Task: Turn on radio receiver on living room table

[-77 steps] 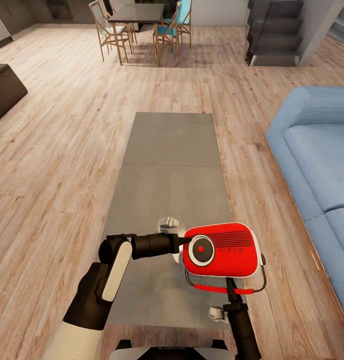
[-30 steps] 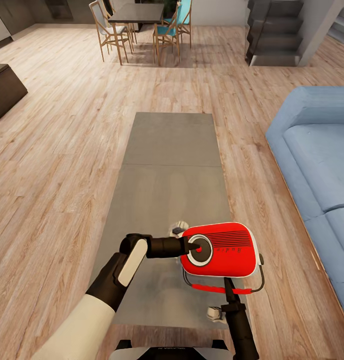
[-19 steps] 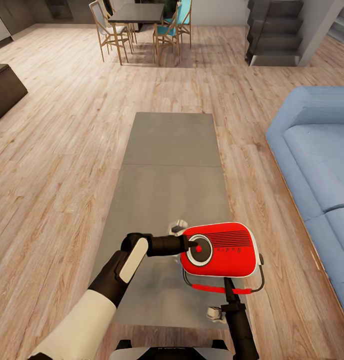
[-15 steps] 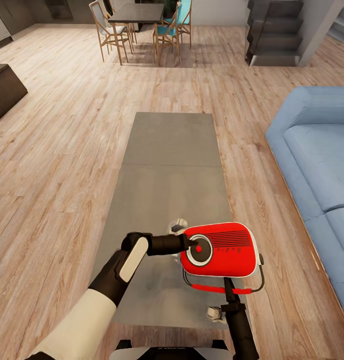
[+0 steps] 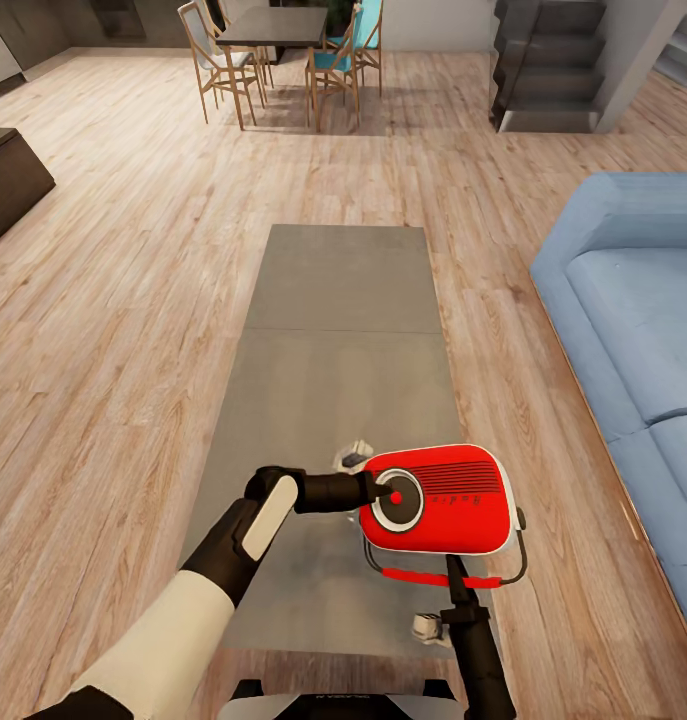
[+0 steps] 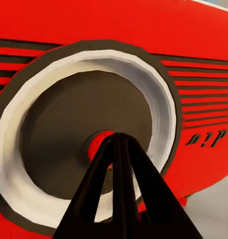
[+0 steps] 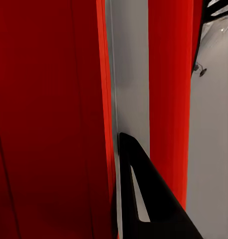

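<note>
**Red radio held up by its body's edge, left fingertips at the dial**

The small bright-red, rounded plastic radio receiver (image 5: pixel 438 500) with a white trim band hung above the near end of the long grey-brown low surface (image 5: pixel 338 330), lifted off it, between the light wood plank floor (image 5: pixel 113 300) and the blue sofa (image 5: pixel 633 320). The right hand (image 5: pixel 461 583) came up from below at the thin red handle (image 5: pixel 438 578); it looked clamped on the body's edge beside that handle, though the wrist view showed just one dark finger (image 7: pixel 144 199) against red plastic.

The left hand (image 6: pixel 118 137) had its two fingers pressed together into a point, the tip at the red centre button (image 6: pixel 100 144) of the white-ringed round dial (image 5: pixel 400 500).

By its look, the body was stiff, smooth and light, probably slippery on its glossy shell. The body's edge seemed the sensible hold, since it left the face free. Gripped by the edge of its body, the radio could swing away under a push, so a gentle, square press seemed wise.

Small dark script on the face (image 6: pixel 208 140), beside the dial, could not be read reliably.
</note>
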Robot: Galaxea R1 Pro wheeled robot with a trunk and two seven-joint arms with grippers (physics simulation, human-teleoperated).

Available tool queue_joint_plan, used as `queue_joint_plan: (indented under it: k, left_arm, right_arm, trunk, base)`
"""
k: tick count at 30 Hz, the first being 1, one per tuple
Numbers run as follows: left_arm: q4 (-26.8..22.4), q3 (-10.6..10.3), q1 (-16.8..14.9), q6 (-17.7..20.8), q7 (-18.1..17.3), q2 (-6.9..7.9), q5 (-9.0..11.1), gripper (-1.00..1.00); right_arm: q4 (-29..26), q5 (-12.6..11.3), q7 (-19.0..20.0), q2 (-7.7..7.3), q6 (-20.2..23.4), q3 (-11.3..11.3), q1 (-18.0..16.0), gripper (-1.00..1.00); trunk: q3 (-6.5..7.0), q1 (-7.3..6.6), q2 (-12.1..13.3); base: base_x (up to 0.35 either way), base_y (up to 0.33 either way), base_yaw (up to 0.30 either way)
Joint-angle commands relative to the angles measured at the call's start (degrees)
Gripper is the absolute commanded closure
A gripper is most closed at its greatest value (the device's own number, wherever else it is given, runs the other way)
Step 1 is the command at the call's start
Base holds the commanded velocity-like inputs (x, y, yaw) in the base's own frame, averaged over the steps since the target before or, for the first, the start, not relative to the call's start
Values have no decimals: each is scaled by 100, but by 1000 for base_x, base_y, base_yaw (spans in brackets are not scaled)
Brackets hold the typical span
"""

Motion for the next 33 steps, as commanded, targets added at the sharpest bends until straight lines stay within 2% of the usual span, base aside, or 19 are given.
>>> queue_joint_plan:
  k: [1, 17, 22, 25, 28, 31, 33]
  left_arm:
    - [44, 0, 0, -62, 4, 0, 3, 100]
    - [369, -9, 0, -207, 36, 0, 3, 100]
    - [489, -14, 0, -277, 34, 0, 10, 100]
    - [477, -19, 0, -304, 33, 0, 32, 100]
    - [102, -172, 0, -304, 33, 0, 329, 100]
    - [-699, -649, -3, -265, 54, 0, 749, 100]
    - [-1292, -872, -7, -174, 157, 0, 1008, 100]
  right_arm:
    - [-4, 58, -3, 1, 44, 2, -1, 100]
    - [-4, 65, -8, 16, 44, 22, -1, 100]
    - [-4, 59, 0, 42, 44, 270, -1, 100]
    - [-4, 52, 11, 45, 44, 303, -1, 100]
    - [-2, 31, 48, 45, 44, 306, -1, 100]
    - [9, -10, 63, 44, 44, 298, -1, 100]
    - [12, -24, 69, 40, 44, 293, -1, 100]
  trunk:
    - [0, 0, 0]
    - [0, 0, 0]
    - [0, 0, 0]
    - [0, 0, 0]
    - [0, 0, 0]
    - [0, 0, 0]
    - [0, 0, 0]
  base:
    - [0, 0, 0]
    - [0, 0, 0]
    - [0, 0, 0]
    - [0, 0, 0]
    - [0, 0, 0]
    - [0, 0, 0]
    - [0, 0, 0]
